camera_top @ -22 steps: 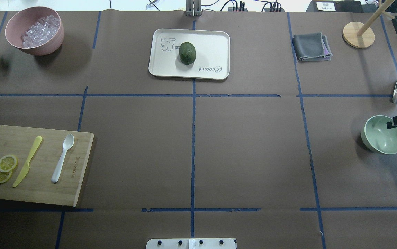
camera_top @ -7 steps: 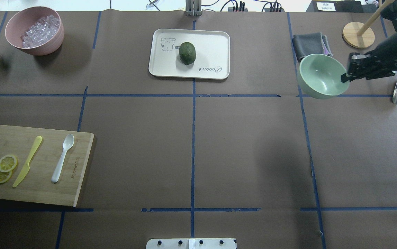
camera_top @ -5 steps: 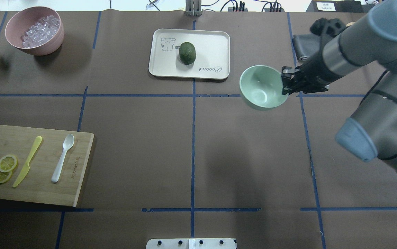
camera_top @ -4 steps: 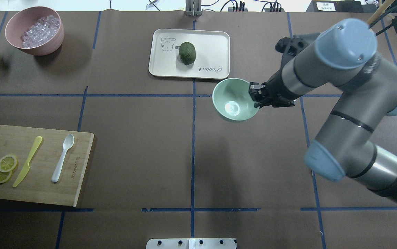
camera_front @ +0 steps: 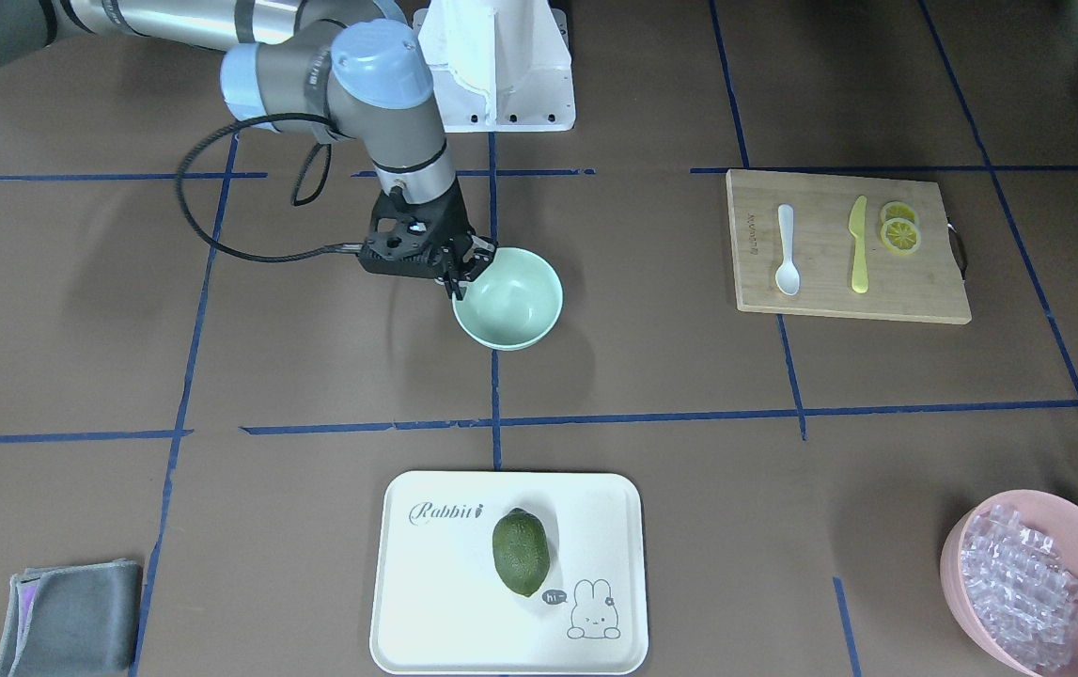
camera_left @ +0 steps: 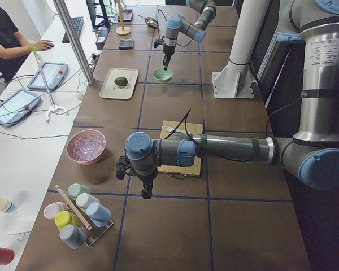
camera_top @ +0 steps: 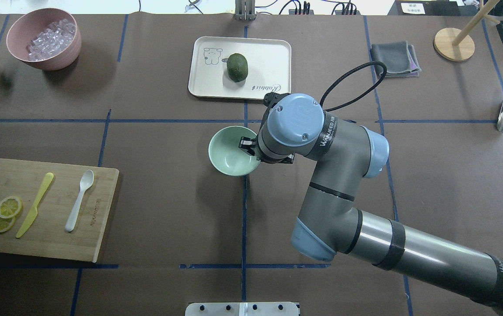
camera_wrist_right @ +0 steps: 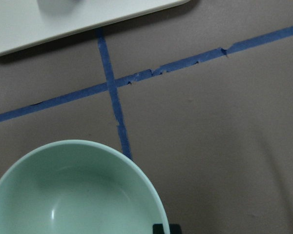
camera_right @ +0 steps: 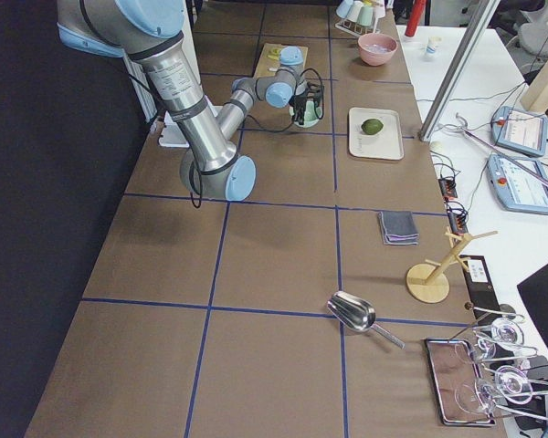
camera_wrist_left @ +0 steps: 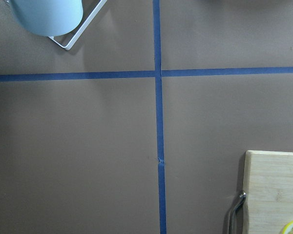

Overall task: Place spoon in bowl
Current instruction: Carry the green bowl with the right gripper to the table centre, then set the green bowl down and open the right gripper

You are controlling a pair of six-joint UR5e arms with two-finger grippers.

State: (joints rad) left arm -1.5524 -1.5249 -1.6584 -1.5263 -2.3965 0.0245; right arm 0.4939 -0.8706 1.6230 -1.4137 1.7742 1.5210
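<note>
Bamboo cutting board [camera_top: 54, 245] at the robot's left carries the white plastic spoon [camera_top: 80, 199].

1. Position against grippers. The spoon lies well apart from the right gripper [camera_top: 247, 147], which is near the table's centre. The left gripper [camera_left: 146, 193] hangs over bare table past the board's outer end, apart from the spoon. It shows only in the left side view, so whether its fingers are spread or closed cannot be told.

2. Right gripper. It is clenched on the rim of the pale mint-green bowl [camera_top: 229, 153], at the edge nearest the arm. The bowl is mouth up and holds nothing. It sits just to the robot's left of the central tape line, on the robot's side of the white rabbit tray [camera_top: 277, 57]. Whether its base touches the table cannot be told.

3. Appearance of the spoon. It is plain white, with a straight handle and an oval scoop. No hand or gripper touches it.

4. Orientation. The spoon's long axis runs from the robot's side toward the far side of the table, leaning slightly. The scoop is at the far end and the handle tip is nearest the robot.

5. Neighbours. A yellow-green plastic knife [camera_top: 35, 204] lies beside the spoon, roughly parallel to it and not touching. The 2 lemon slices [camera_top: 5, 214] lie beyond the knife.
</note>
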